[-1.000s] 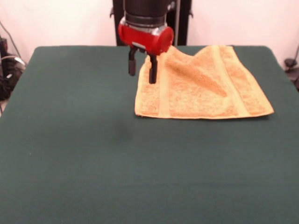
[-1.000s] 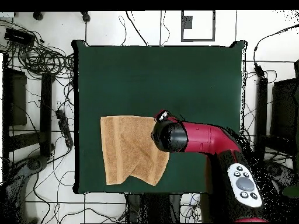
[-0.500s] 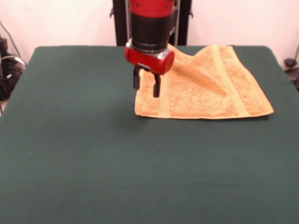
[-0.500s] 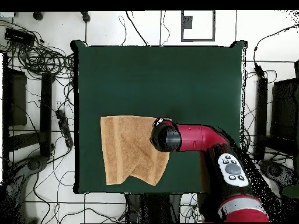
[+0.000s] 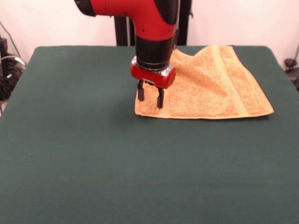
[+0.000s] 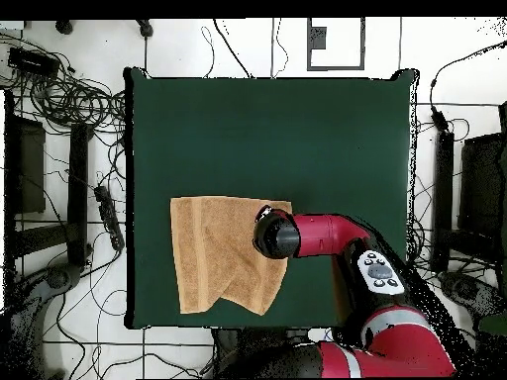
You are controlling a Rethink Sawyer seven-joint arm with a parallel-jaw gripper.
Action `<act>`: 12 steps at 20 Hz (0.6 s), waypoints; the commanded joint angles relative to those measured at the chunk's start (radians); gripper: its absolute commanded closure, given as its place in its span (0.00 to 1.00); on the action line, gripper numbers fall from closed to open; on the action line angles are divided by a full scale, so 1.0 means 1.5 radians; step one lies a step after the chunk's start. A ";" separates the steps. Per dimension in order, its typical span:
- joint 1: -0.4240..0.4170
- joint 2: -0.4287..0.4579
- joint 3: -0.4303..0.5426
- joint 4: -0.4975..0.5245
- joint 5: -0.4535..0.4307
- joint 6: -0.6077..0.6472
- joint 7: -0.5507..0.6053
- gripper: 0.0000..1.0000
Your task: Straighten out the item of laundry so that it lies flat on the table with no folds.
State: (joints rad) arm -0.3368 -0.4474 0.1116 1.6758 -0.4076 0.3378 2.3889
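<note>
— Lower now than a second ago: the claw (image 5: pixel 150 98) has dropped from above the washcloth's (image 5: pixel 205 86) edge to sit right at its near-left corner in the front view, and more of the red arm (image 5: pixel 140 18) has swung into frame. Did the cloth shift?

— No, it lies as it did, on the far right part of the green tabletop (image 5: pixel 93 154), near edge flat, far portion folded over in a slanted ridge. From overhead the washcloth (image 6: pixel 213 257) sits toward the left and bottom of the tabletop (image 6: pixel 297 139), with the claw (image 6: pixel 265 223) over its right edge.

— And the fingers?

— Parted wide, tips pointing down on either side of the cloth's corner strip, nothing pinched yet as far as I can see.

— So which step is this?

— I'd judge it the approach to a grasp. Next it likely needs to close on that corner, then lift and draw outward so the folded part opens; too little fabric caught and it may slip.
</note>
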 commanded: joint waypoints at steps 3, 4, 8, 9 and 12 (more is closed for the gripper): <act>0.017 0.055 0.033 -0.078 -0.043 -0.036 -0.026 0.00; 0.026 0.071 0.021 -0.098 -0.051 -0.052 -0.018 0.00; 0.016 0.097 0.021 -0.140 -0.069 -0.070 -0.027 0.00; 0.019 0.103 0.016 -0.151 -0.074 -0.078 -0.023 0.00; 0.019 0.120 0.014 -0.183 -0.092 -0.098 -0.028 0.00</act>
State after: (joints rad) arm -0.3206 -0.4432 0.1087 1.6489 -0.4559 0.3441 2.3892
